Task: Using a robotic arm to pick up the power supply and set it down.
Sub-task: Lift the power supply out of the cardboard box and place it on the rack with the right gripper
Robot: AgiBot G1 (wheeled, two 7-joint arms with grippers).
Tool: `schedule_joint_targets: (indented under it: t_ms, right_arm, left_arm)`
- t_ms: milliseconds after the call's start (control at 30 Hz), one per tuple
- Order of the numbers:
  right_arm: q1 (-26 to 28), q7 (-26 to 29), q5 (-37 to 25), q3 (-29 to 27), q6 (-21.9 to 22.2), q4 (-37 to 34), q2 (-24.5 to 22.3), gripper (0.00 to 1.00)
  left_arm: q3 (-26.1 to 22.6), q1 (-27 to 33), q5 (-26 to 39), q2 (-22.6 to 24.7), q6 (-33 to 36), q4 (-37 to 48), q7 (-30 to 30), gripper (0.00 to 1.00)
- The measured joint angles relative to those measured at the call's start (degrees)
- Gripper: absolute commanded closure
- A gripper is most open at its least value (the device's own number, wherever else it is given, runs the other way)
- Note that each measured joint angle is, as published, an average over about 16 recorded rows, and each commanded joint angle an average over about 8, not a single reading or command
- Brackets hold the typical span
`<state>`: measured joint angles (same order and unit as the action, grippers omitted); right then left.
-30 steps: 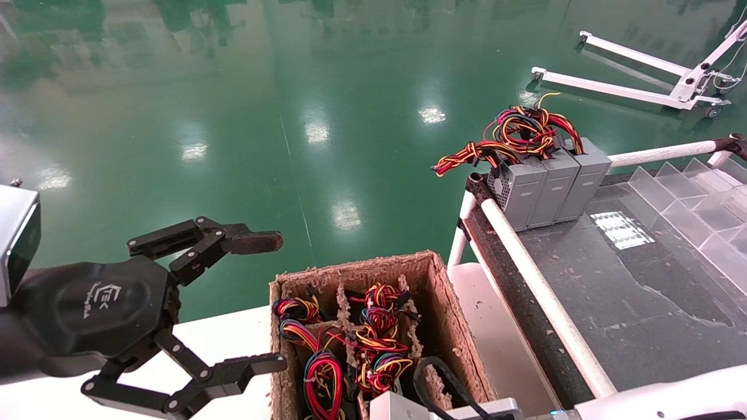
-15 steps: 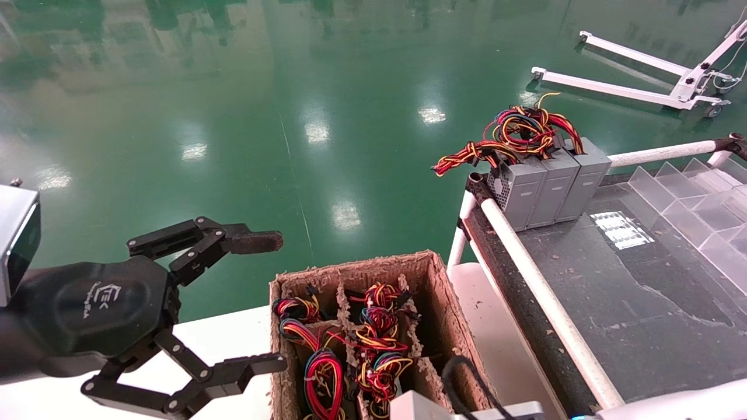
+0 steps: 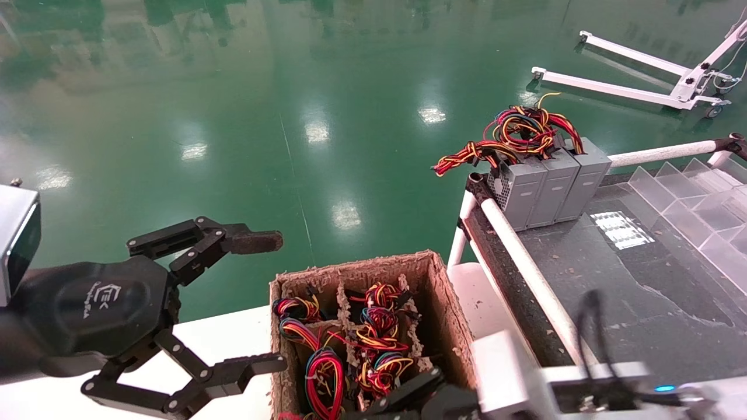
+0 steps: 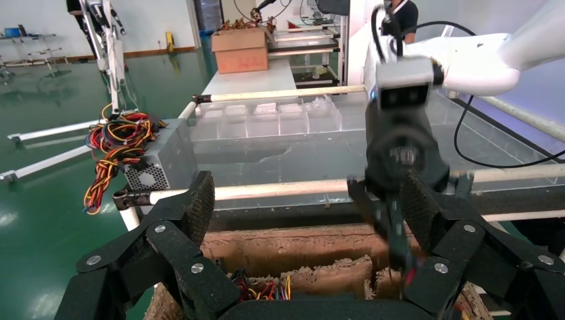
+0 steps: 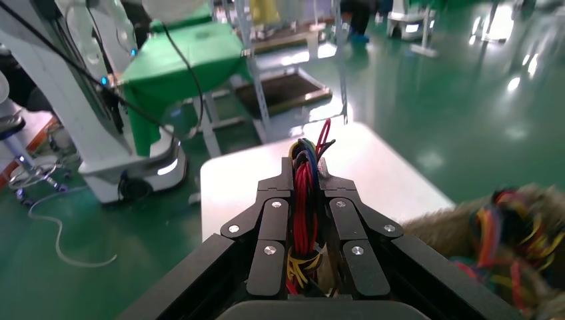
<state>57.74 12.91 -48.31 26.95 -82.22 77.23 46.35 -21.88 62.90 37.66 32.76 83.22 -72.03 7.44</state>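
Note:
My right gripper (image 5: 306, 175), all black, is shut on a bundle of mostly red wires (image 5: 304, 200) with some yellow and black; these belong to the power supply, whose grey body is hidden. In the head view this gripper (image 3: 408, 396) is blurred at the bottom edge, over the near end of the cardboard box (image 3: 435, 291). The left wrist view shows it (image 4: 393, 223) hanging above the box (image 4: 286, 247). My left gripper (image 3: 262, 303) stays open and empty to the left of the box.
The box's compartments hold several coloured wire bundles (image 3: 373, 338). Three grey boxes (image 3: 548, 181) under a wire tangle (image 3: 513, 134) stand on the black table (image 3: 613, 291) to the right. A white rail (image 3: 525, 262) edges it, with clear dividers (image 3: 694, 192) behind.
My right arm has risen and swung right at the bottom of the head view, now blurred with motion. The left arm has not moved.

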Motion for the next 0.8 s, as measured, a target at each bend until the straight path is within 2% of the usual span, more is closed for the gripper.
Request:
schedule_joint_targets:
  t_ms: [500, 800]
  right_arm:
    - [0.0, -2.4, 12.6, -8.2, -2.5, -0.9, -6.1, 1.0]
    - [1.0, -3.9, 16.4, -12.1, -2.7, -5.0, -9.6, 1.0]
  left_arm:
    - [0.0, 0.0, 0.0, 0.0, 0.0, 0.0, 0.0, 0.0]
    - [0.0, 0.0, 0.0, 0.0, 0.0, 0.0, 0.0, 0.0]
